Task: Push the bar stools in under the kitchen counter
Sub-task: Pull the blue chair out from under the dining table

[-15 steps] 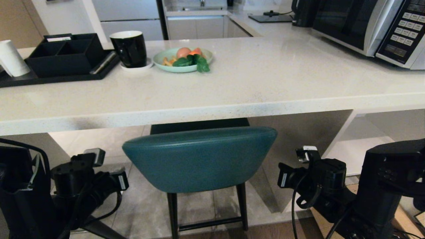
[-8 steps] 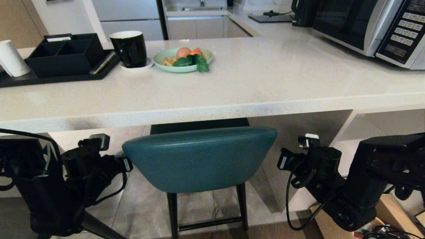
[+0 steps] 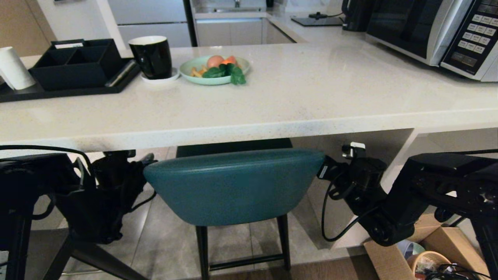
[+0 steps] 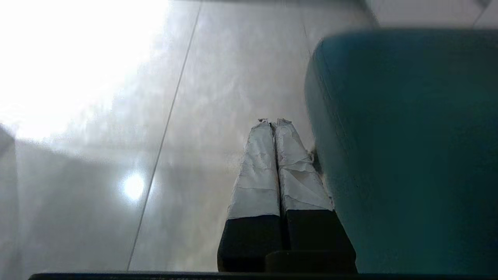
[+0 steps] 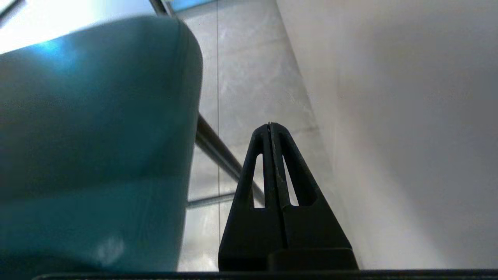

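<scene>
Both arms up and in since a second ago: my grippers have risen from low beside the stool to level with its backrest, one at each end. Stool itself has not shifted.

Teal leather stool with curved back and thin black legs (image 3: 233, 184) stands between my two hands, seat partly under the thick white speckled stone counter (image 3: 249, 116), backrest out in front of the slab edge. Judged: partly in, the push is not finished.

Left gripper (image 4: 274, 124): fingers pressed together, nothing held, taped tips lying just beside the backrest's end; whether they touch it I cannot tell. Right gripper (image 5: 269, 126): also closed and empty, just off the other end, with the pale grey side panel (image 5: 408, 116) close on its outer side.

Risks, as I judge them:
- Closed fingers alongside the rounded ends may slide off the leather when I push, so the stool stays put.
- Uneven contact would twist the stool; a black leg could skid on the grey floor tiles (image 3: 171, 241).
- Right hand may scrape the panel.
- Wrists sit just below the slab edge; lifting would strike it.
- High push on thin legs could tip it forward.
</scene>
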Tool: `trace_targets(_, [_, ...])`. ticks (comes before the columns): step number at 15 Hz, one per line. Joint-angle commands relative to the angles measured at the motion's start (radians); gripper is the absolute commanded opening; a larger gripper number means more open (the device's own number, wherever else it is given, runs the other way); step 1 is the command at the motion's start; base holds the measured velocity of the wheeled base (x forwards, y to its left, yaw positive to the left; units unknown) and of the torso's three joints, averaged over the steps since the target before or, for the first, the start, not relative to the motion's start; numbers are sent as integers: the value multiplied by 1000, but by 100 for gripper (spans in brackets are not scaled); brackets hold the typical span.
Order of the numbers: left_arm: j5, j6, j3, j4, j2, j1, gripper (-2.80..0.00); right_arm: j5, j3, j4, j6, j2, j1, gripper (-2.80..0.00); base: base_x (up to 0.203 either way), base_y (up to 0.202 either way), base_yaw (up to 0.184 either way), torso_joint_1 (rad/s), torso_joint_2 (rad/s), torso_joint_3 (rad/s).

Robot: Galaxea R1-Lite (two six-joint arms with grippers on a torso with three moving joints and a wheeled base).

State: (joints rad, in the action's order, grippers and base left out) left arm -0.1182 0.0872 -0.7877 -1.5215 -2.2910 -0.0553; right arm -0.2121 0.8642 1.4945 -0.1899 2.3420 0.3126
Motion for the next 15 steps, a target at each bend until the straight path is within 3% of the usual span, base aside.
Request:
trace_targets(1, [-6,-7,-73,-9,-64,-10,-280,0,50,-7,0,11,0,-280,0,0,0,0,0,0])
trace_targets(9, [-71,-4,-87,-9,-56,-105,-280,-1,154,-23,0,44,70,-280,0,0,0,0,0,0])
trace_targets(15, [-77,-4,-81,-9,7,-114,-280,-1,180,-36,1,7,115,-280,0,0,0,0,0,0])
